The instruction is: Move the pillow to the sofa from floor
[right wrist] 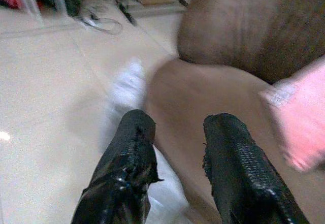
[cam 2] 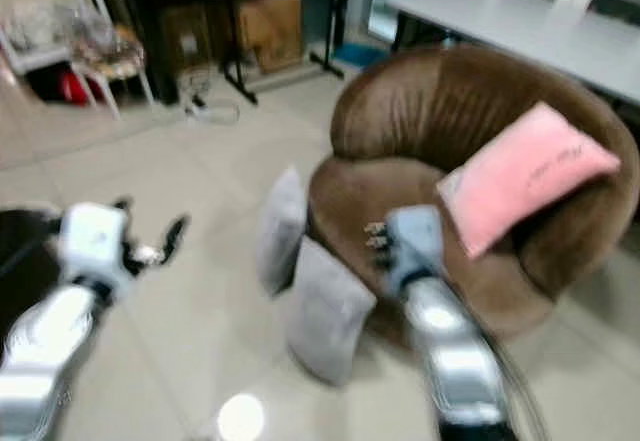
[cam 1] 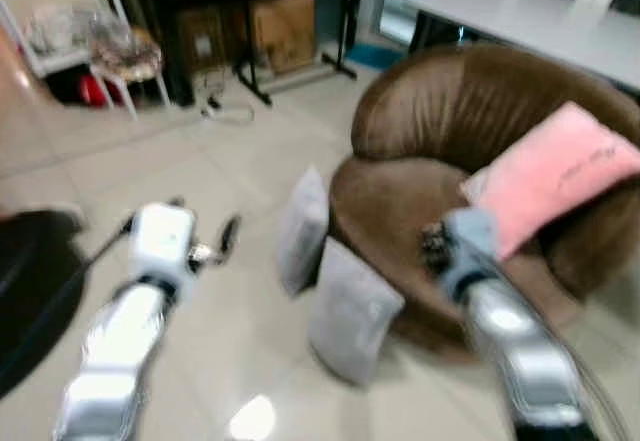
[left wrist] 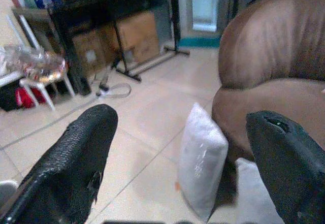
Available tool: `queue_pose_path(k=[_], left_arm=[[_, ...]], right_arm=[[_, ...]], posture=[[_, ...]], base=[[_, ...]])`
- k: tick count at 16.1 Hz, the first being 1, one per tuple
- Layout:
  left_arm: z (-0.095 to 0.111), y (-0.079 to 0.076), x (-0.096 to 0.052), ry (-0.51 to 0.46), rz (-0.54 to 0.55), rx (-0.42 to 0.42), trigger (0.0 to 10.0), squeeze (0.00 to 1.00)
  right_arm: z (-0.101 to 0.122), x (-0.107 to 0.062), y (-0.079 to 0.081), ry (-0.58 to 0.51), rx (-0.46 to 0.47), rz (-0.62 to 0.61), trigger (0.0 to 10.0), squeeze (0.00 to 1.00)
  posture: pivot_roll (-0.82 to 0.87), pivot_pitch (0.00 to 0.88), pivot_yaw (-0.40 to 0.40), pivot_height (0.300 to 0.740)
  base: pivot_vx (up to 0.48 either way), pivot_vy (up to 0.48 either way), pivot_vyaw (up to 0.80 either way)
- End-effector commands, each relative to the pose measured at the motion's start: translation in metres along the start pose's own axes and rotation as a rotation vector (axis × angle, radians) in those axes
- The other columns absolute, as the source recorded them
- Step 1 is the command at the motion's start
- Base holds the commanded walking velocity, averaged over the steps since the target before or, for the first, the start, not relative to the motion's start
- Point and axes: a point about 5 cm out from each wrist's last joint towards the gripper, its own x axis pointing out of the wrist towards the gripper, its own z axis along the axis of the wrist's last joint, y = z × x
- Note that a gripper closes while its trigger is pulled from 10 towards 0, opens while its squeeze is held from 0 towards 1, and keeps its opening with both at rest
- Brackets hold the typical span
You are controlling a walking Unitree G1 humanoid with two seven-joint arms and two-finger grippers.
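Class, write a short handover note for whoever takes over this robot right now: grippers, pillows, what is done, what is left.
Left gripper: open, empty, raised over the floor, aimed at the grey pillows.
Right gripper: open, empty, over the sofa's front edge.
Two grey pillows stand on the floor against the sofa: far one, near one.
A pink pillow lies on the sofa seat.
Done: nothing picked up.
Left: grasp a grey pillow, lift it onto the sofa.
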Motion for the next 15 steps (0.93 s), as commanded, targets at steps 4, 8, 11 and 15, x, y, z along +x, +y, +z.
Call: queue_pose_path(k=[4, 8, 11, 15], left_arm=[[0.0052, -0.0076, 0.0047, -0.017, -0.035, 0.005, 10.0, 0.0], [0.0053, -0.0074, 0.0055, -0.018, -0.04, 0.011, 10.0, 0.0], [0.0056, -0.0077, 0.0064, -0.023, -0.042, 0.017, 10.0, 0.0], [0.0066, -0.0037, 0.0053, -0.052, 0.008, 0.043, 10.0, 0.0]], right_arm=[[-0.0005, -0.0009, -0.0143, 0.006, -0.014, -0.057, 10.0, 0.0], [0.0002, -0.0002, -0.0141, 0.002, -0.016, -0.062, 10.0, 0.0], [0.0022, 0.0003, -0.0119, -0.008, -0.001, -0.04, 10.0, 0.0], [-0.0002, 0.0001, -0.0136, -0.014, 0.049, -0.05, 10.0, 0.0]], posture=[[-0.06, 0.0, -0.031, 0.74], [-0.06, 0.0, -0.029, 0.74], [-0.06, 0.0, -0.032, 0.74], [-0.05, 0.0, -0.037, 0.716]], base=[[0.428, 0.0, 0.0], [0.428, 0.0, 0.0], [0.43, 0.0, 0.0], [0.106, 0.0, 0.0]])
